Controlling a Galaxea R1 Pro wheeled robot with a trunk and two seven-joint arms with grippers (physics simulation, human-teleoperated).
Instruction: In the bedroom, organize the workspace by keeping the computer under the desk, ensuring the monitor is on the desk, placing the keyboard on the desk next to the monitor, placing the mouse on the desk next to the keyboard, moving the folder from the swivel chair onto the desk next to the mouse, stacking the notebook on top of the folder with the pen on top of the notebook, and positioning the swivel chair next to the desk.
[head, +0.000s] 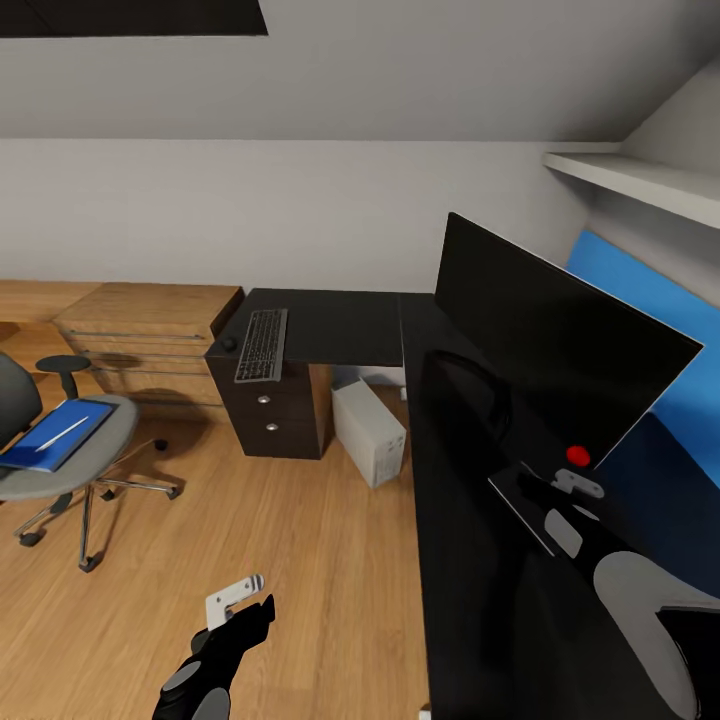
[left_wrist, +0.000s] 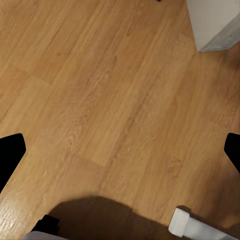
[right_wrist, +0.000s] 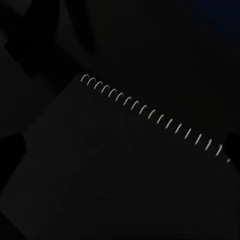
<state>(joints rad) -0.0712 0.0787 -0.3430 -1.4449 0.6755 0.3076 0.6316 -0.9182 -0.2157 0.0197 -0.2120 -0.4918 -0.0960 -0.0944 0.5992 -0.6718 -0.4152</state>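
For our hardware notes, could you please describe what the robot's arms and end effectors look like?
Both arms are glossy black with light-grey panels. The left end effector has black fingers and a pale grey-white bracket; the right end effector is similar, beside a red round marker.

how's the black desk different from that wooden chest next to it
The desk is black; the chest is light wood. The desk's drawers have round silver knobs; the chest's have long bar handles. The desk carries a keyboard and monitor; nothing shows on the chest's top. Both stand against the white wall on the wooden floor.
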